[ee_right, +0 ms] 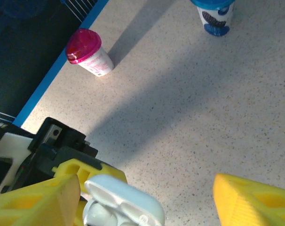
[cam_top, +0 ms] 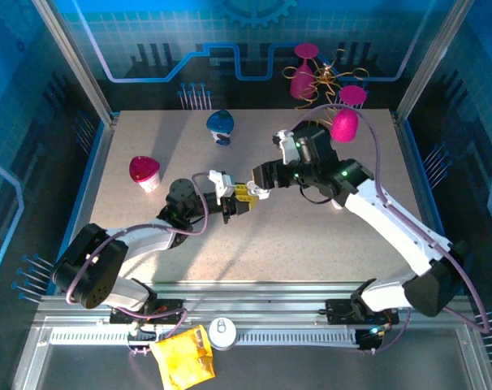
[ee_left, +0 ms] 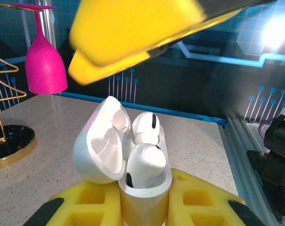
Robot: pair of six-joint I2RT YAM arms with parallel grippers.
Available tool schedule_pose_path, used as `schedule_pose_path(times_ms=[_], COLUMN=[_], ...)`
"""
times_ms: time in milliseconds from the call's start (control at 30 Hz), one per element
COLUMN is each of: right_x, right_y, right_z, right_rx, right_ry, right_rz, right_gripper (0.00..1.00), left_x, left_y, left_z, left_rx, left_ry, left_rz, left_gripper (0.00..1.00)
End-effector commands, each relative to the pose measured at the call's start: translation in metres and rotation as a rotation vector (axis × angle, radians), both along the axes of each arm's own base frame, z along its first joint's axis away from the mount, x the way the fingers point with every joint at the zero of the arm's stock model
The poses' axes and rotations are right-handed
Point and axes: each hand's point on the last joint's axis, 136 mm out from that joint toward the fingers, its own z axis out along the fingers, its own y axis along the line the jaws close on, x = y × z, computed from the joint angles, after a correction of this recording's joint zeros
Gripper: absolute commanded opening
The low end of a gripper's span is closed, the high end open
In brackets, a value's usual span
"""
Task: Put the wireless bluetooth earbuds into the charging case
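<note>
- Gripping the charging case point(ee_left: 145, 193) by its lower body, the left gripper point(ee_left: 145, 209) is clamping it firmly between its yellow pads. It is holding the case upright and off the table point(ee_right: 203, 117), apparently to keep the open mouth facing the other arm.
- The lid point(ee_left: 98, 150) is standing hinged open to the left, leaving both wells unobstructed from above.
- Two earbuds point(ee_left: 143, 162) are sitting in the wells, one behind the other, with their rounded heads showing above the rim. Whether they are fully seated cannot be told.
- The right gripper point(ee_right: 145, 188) is hovering directly over the case, jaws spread wide and carrying nothing. One of its yellow fingers point(ee_left: 133, 37) is hanging just above the lid.
- Judgement: insertion is looking complete or nearly so, with a press-down check and closing the lid probably remaining.
- Risk: any push on the lid is loading the left grip sideways, so the case could be twisting between the pads.
- A pink cup point(ee_right: 88, 52) and a blue cup point(ee_right: 215, 16) are lying well apart from the work and playing no part.
</note>
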Motion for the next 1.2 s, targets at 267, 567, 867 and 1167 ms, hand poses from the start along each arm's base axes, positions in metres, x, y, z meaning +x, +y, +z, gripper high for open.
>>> schedule_pose_path(times_ms=[267,567,867,1167], right_x=[-0.013,-0.029,-0.027,0.001], right_y=[-0.013,-0.017,-0.017,-0.019], right_z=[-0.039,-0.033,-0.016,-0.012], right_rx=[-0.069,-0.028,0.024,0.128], right_ry=[0.215,0.18,0.092,0.176], right_rz=[-0.017,0.045,0.047,-0.067], right_gripper=[0.75,0.75,0.75,0.73], left_x=[-0.009,0.003,0.003,-0.011], left_y=[0.007,0.009,0.01,0.008], left_z=[0.014,0.014,0.012,0.009], left_rx=[-0.021,-0.025,-0.022,-0.004], left_ry=[-0.098,-0.057,-0.043,-0.093], left_rz=[0.001,0.056,0.055,-0.008], left_gripper=[0.2,0.2,0.2,0.2])
